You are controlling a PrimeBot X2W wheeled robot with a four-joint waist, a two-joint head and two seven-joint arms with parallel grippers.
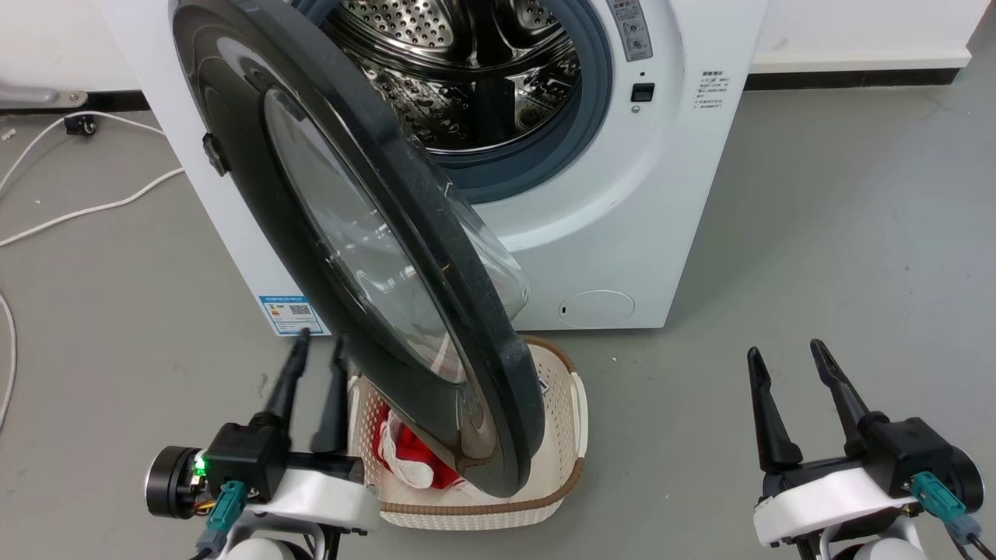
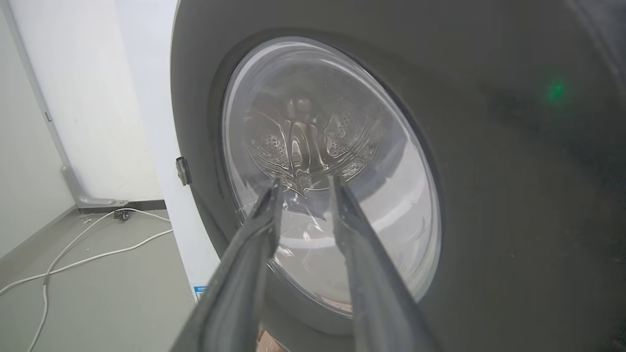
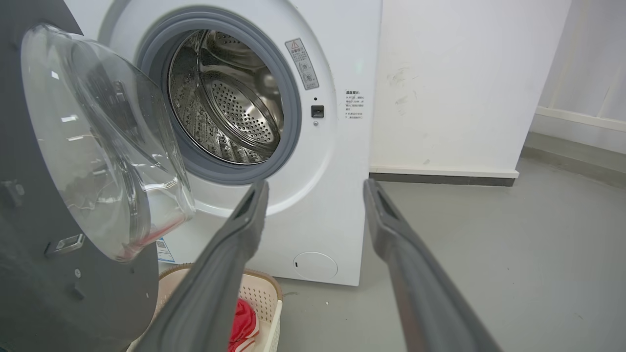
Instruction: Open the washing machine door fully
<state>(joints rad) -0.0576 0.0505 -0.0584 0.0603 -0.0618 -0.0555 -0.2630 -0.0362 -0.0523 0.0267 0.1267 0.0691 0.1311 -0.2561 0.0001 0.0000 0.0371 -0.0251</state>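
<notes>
The white washing machine [image 1: 669,194] stands with its steel drum [image 1: 467,78] exposed. The washing machine door [image 1: 467,311], black-rimmed with a clear glass bowl, is swung out towards me, hinged at the machine's left. My left gripper [image 1: 320,340] is open by a narrow gap, pointing at the door's outer face just left of its lower rim. In the left wrist view the door [image 2: 513,195] looms close behind that gripper [image 2: 305,180], with nothing between the fingers; I cannot tell whether they touch. My right gripper [image 1: 785,350] is open over bare floor at the lower right, apart from the machine [image 3: 342,195].
A cream basket [image 1: 568,435] holding a red cloth [image 1: 412,455] sits on the floor under the door's lower edge, right of my left arm. White cables [image 1: 78,210] trail over the grey floor at the left. A white wall [image 3: 464,73] rises behind.
</notes>
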